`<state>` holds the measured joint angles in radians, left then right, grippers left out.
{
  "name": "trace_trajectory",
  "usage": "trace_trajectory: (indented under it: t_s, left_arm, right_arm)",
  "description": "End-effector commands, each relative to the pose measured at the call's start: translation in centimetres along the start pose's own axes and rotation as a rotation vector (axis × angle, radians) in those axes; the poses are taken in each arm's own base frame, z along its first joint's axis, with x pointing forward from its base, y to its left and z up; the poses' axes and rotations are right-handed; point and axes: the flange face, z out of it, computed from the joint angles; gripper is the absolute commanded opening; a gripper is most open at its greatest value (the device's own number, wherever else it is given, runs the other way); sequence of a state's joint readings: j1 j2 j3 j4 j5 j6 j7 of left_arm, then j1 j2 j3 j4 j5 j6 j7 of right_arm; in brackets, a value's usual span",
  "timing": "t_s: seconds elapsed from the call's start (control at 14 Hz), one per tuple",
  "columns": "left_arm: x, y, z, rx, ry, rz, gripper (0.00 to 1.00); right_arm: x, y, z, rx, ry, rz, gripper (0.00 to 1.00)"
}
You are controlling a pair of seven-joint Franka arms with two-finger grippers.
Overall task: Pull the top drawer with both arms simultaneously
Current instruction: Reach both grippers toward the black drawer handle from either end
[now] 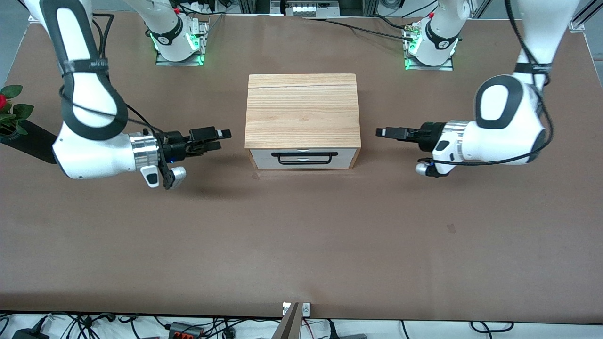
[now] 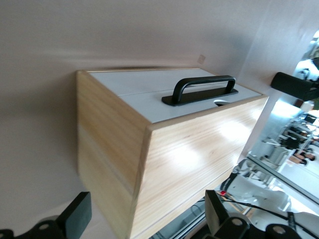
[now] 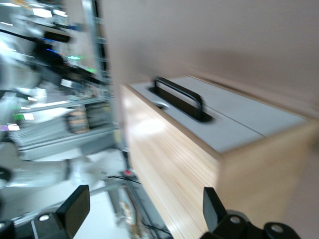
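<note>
The cabinet (image 1: 301, 110) stands mid-table with its light-wood top up. The top drawer (image 1: 347, 153) is shut; its white front bears a long black loop handle (image 1: 307, 163). My left gripper (image 1: 384, 133) is open and empty, above the table beside the cabinet, toward the left arm's end. My right gripper (image 1: 222, 137) is open and empty beside the cabinet, toward the right arm's end. In the left wrist view the open gripper (image 2: 147, 219) faces the cabinet's corner, with the drawer front (image 2: 149, 109) and handle (image 2: 199, 89) in sight. The right wrist view shows its gripper (image 3: 143, 211), the drawer front (image 3: 214, 132) and the handle (image 3: 179, 97).
A lower white drawer front (image 1: 348, 163) sits under the top one. A plant with a red flower (image 1: 9, 113) stands at the right arm's end of the table. The two arm bases (image 1: 176, 42) (image 1: 431, 44) stand farther from the front camera than the cabinet.
</note>
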<state>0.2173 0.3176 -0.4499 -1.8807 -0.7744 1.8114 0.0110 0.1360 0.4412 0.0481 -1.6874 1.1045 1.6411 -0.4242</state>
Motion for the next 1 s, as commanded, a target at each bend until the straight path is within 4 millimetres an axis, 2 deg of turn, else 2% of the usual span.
trace_trajectory:
  t_s: [0.0,0.14,0.21,0.29,0.36,0.5,0.57,0.71,0.79,0.93]
  left_arm:
    - [1.9,-1.2,2.6,-0.139,0.002,0.044,1.00]
    - [3.4,-3.0,5.0,-0.195,-0.010,0.065,1.00]
    - [3.7,-2.7,6.0,-0.221,-0.005,0.071,1.00]
    - [3.7,-1.6,7.9,-0.219,0.008,0.104,1.00]
    - [3.8,-1.1,9.4,-0.217,0.021,0.117,1.00]
    - [4.5,-0.6,11.8,-0.259,0.049,0.125,1.00]
    - [4.8,-0.7,12.2,-0.268,0.072,0.148,0.97]
    - [5.4,-1.2,12.5,-0.270,0.090,0.185,0.97]
    - [5.5,-1.5,11.9,-0.272,0.100,0.190,0.97]
    - [6.4,-0.8,10.1,-0.270,0.132,0.216,1.00]
  right_arm:
    - [2.3,2.2,3.8,0.146,0.069,-0.054,1.00]
    - [3.7,4.1,8.1,0.222,0.150,-0.151,1.00]
    - [4.2,5.4,10.1,0.234,0.191,-0.210,1.00]
    - [4.2,6.6,11.7,0.236,0.202,-0.227,1.00]
    - [3.8,7.5,12.5,0.237,0.201,-0.223,1.00]
    - [3.8,8.8,12.8,0.232,0.203,-0.228,1.00]
    - [3.8,9.2,13.2,0.229,0.204,-0.241,1.00]
    - [4.0,11.6,14.3,0.248,0.230,-0.237,1.00]
    - [4.0,12.1,14.8,0.266,0.242,-0.244,1.00]
    - [3.9,12.6,15.3,0.269,0.242,-0.246,0.85]
